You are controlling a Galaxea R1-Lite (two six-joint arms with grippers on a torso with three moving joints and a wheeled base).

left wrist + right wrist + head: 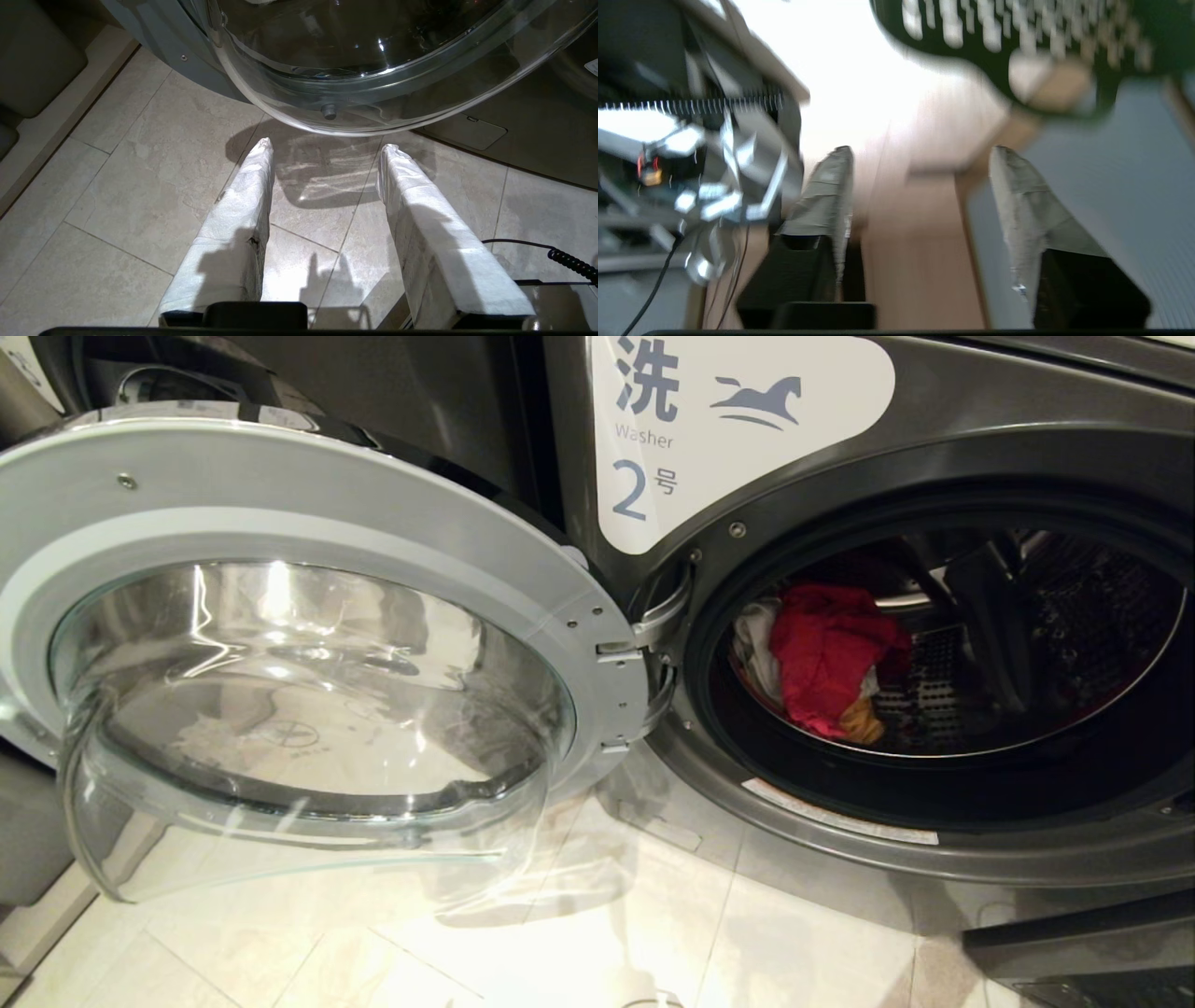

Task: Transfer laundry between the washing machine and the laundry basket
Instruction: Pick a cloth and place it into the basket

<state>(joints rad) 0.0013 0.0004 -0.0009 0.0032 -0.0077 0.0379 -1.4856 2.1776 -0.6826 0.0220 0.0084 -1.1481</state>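
Note:
The washing machine (980, 448) numbered 2 stands with its round glass door (308, 653) swung wide to the left. Inside the drum lies the laundry: a bright red garment (826, 653), a white one (756, 649) behind it and a small yellow-orange piece (861, 721). Neither arm shows in the head view. My left gripper (327, 144) hangs open over the floor tiles under the glass door (373, 70), holding nothing. My right gripper (920, 149) is open and empty, seen blurred, with the dark green perforated laundry basket (1017, 28) beyond its fingertips.
The open door juts out over the pale tiled floor (560, 943) in front of the machine. A neighbouring machine's dark front (373, 383) stands behind the door. In the right wrist view, metal parts and cables (714, 186) lie to one side.

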